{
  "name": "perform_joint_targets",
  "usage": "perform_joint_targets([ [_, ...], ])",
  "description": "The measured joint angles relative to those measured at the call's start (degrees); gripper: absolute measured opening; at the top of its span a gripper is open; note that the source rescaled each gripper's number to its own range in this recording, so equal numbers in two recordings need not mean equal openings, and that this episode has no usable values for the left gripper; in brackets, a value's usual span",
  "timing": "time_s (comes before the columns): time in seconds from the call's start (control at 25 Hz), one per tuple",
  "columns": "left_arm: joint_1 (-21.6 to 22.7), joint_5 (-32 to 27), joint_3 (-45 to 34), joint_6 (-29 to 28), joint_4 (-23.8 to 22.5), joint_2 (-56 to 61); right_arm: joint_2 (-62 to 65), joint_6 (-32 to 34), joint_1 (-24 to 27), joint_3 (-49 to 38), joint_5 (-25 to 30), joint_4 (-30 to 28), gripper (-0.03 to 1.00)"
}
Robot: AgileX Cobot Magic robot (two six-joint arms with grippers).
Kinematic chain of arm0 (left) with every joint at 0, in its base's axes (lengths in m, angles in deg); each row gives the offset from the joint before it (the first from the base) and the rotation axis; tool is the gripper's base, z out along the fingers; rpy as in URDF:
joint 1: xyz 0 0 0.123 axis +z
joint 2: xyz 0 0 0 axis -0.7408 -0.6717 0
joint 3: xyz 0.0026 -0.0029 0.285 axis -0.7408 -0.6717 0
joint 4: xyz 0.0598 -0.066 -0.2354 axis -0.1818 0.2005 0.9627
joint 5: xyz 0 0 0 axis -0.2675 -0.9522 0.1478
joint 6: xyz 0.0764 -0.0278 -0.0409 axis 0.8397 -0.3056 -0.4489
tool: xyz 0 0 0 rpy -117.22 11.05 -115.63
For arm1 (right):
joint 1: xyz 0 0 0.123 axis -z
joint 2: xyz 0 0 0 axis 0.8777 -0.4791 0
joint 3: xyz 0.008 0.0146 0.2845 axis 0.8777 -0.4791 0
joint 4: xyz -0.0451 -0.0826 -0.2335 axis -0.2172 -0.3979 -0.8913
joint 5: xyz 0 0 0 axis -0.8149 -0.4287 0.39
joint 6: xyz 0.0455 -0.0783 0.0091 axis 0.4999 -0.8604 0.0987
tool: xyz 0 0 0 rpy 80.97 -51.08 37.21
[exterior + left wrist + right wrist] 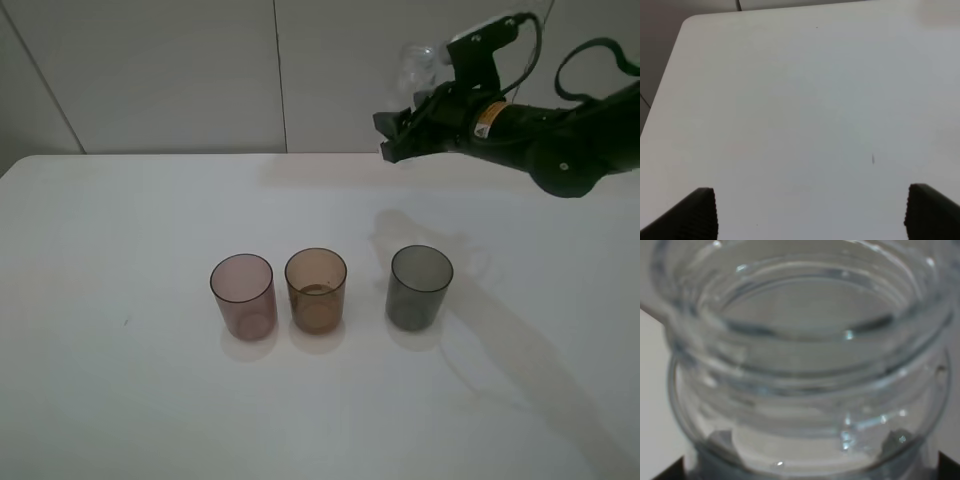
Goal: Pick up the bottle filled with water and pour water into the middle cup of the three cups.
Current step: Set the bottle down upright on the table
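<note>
A bare test bench – plain white table (120, 400), blank panelled wall (150, 70) – likely a lab.

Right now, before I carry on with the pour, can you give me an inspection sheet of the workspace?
Surface: white table, bare apart from the cups.
Job's things: pink cup, amber cup and grey cup upright in a row; bottle held aloft, behind the cups.
Clutter: nothing seen.
Grippers: right gripper shut on the bottle; left gripper open over bare table.
Cables: black cable looped above the right arm.
Surroundings: pale wall panels.
</note>
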Motion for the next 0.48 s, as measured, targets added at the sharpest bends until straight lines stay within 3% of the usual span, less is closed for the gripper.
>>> perform_joint_targets([
  [0.2,0.0,0.0,0.0,0.0,0.0,0.0,-5.1,0.3,0.0,0.1,-4.0,7.9,0.00],
  [0.48,0.0,0.0,0.0,0.0,0.0,0.0,-9.8,-0.5,0.0,0.1,-4.7,8.7,0.00],
])
